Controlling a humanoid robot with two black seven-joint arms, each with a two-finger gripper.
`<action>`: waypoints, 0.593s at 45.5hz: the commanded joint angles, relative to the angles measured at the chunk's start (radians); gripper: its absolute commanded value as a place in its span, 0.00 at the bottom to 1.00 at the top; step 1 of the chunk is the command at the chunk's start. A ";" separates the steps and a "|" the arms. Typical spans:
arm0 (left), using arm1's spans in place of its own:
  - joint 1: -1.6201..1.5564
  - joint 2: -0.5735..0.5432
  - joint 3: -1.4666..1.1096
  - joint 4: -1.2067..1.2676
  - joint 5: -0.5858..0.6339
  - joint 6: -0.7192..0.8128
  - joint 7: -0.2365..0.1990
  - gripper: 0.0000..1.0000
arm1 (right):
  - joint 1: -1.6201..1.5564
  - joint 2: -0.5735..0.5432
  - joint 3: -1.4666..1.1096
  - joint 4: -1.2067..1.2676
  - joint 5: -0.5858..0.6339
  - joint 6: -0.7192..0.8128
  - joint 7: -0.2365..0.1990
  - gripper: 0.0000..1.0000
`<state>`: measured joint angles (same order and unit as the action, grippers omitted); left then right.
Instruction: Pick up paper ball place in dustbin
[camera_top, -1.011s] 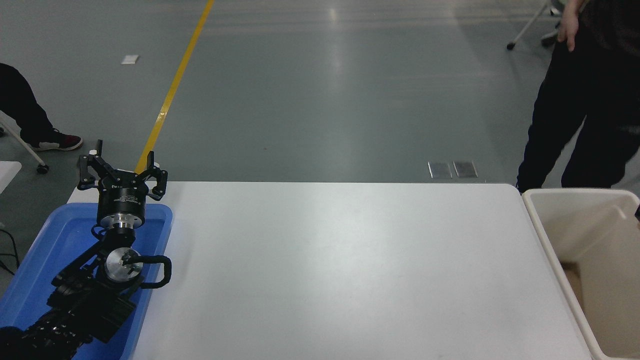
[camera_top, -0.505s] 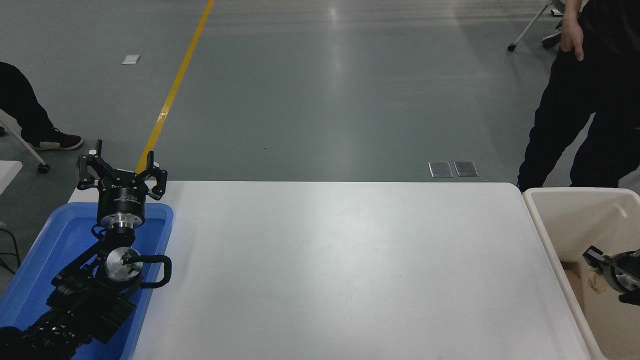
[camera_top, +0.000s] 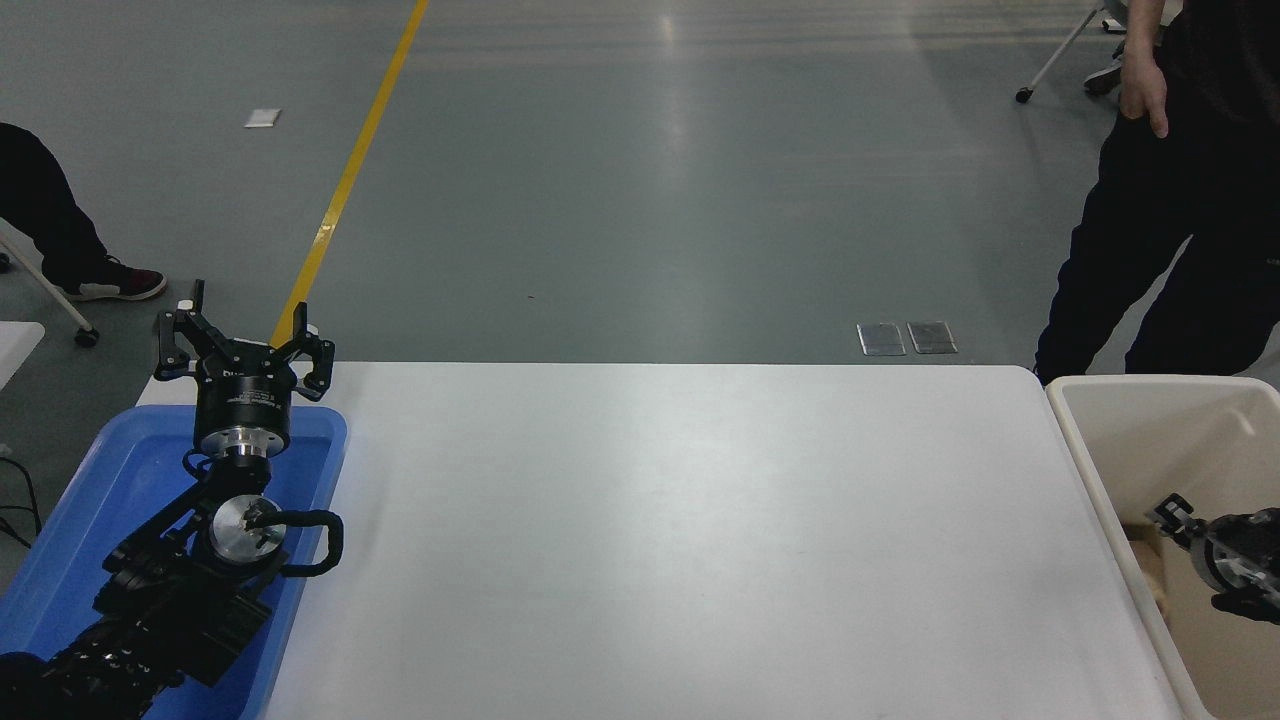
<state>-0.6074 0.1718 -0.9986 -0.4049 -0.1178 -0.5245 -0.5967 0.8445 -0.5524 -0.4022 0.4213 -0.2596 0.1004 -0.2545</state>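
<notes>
The cream-beige dustbin (camera_top: 1075, 440) stands at the table's right end. My right gripper (camera_top: 1196, 558) reaches in from the right edge, down inside the bin, and looks open, with one fingertip (camera_top: 1166, 514) raised. A small tan lumpy shape, the paper ball (camera_top: 1155, 588), lies low in the bin just left of the gripper and apart from it. My left gripper (camera_top: 243, 345) is open and empty, parked upright over the blue tray at the lower left.
A shallow blue tray (camera_top: 110, 470) sits at the table's left end under the left arm. A person in dark clothes (camera_top: 1160, 230) stands behind the bin at the top right. Another person's leg and shoe (camera_top: 70, 270) show at the left.
My right gripper came into view inside the bin and has moved a little lower and leftward. The tan paper now sits apart from it, lower in the bin. The left arm has not moved.
</notes>
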 joint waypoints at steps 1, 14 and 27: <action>0.000 0.000 0.000 0.000 0.001 0.000 0.000 0.99 | 0.299 -0.133 -0.245 0.272 -0.010 0.051 -0.002 1.00; 0.000 0.000 0.000 -0.002 0.001 -0.002 0.000 0.99 | 0.941 -0.144 -0.621 0.852 -0.009 0.205 0.000 1.00; 0.000 0.000 0.000 0.000 0.001 -0.002 0.000 0.99 | 1.166 -0.035 -0.632 1.080 0.052 0.417 0.000 1.00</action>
<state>-0.6076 0.1718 -0.9986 -0.4060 -0.1164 -0.5261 -0.5966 1.7519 -0.6593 -0.9647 1.2633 -0.2567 0.3696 -0.2550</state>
